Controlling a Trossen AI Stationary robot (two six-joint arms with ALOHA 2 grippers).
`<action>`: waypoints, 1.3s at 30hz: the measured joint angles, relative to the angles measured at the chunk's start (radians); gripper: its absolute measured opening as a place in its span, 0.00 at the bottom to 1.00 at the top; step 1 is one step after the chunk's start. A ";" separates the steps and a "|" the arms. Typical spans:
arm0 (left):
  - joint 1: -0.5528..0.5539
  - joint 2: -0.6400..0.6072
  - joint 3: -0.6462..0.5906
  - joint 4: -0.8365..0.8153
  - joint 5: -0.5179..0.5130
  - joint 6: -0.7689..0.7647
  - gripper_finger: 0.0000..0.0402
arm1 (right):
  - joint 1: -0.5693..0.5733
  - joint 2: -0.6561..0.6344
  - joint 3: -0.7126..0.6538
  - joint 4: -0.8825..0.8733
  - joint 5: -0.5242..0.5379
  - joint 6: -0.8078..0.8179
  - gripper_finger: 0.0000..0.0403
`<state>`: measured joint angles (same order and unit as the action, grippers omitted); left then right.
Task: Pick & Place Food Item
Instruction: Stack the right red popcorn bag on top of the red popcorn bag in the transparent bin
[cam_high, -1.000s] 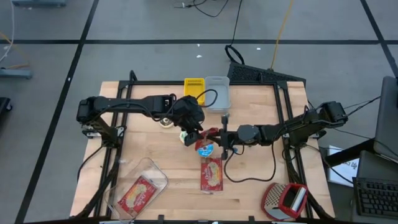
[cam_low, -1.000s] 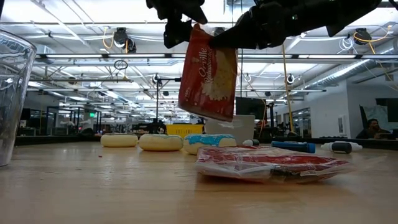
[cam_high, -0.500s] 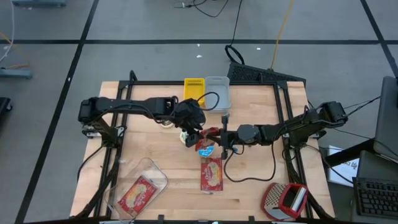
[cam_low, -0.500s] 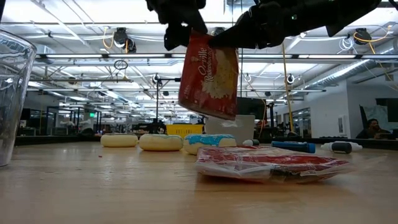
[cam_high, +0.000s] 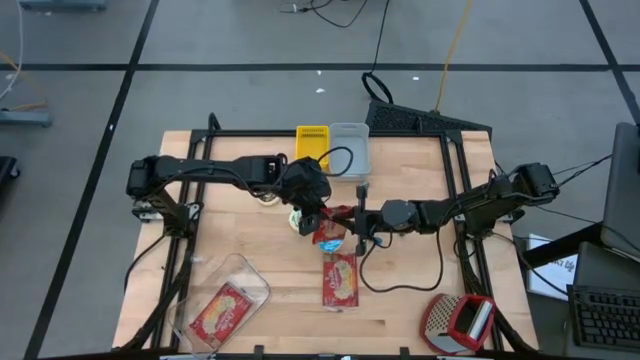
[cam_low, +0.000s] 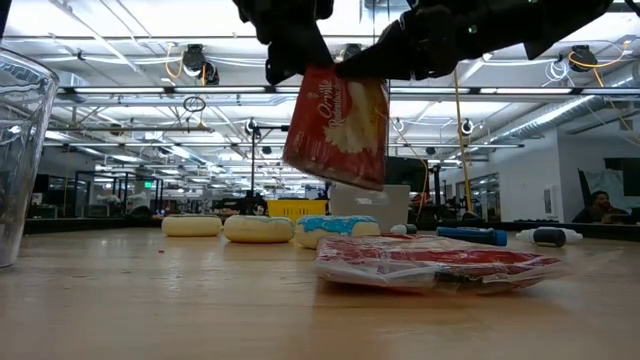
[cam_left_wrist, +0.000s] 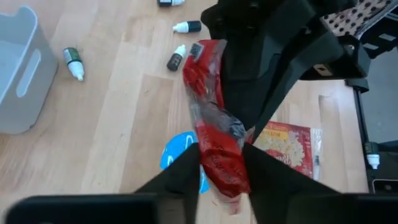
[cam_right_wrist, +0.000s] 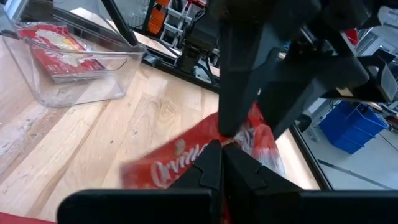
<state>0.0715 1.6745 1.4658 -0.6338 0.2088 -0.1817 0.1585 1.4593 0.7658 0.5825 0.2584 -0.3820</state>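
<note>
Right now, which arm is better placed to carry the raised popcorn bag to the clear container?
Left, probably. Both the left end effector and right end effector pinch the popcorn bag, but the clear container sits on the left arm's side.

The left pincer (cam_left_wrist: 221, 163) has narrowed onto the hanging popcorn bag (cam_low: 336, 125), tilting it slightly.
</note>
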 joint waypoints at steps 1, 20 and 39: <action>0.000 0.000 0.000 0.001 0.000 0.009 0.22 | 0.000 0.000 0.000 0.000 0.000 0.000 0.00; -0.020 -0.177 0.000 -0.131 -0.216 0.127 0.01 | 0.023 -0.075 0.000 0.070 -0.018 0.280 0.13; -0.300 -0.367 0.001 -0.377 -0.261 0.075 0.01 | 0.060 -0.195 -0.011 -0.010 0.001 0.310 0.29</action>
<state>-0.2282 1.3071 1.4664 -1.0110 -0.0520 -0.1064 0.2184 1.2643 0.7546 0.5725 0.2592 -0.0720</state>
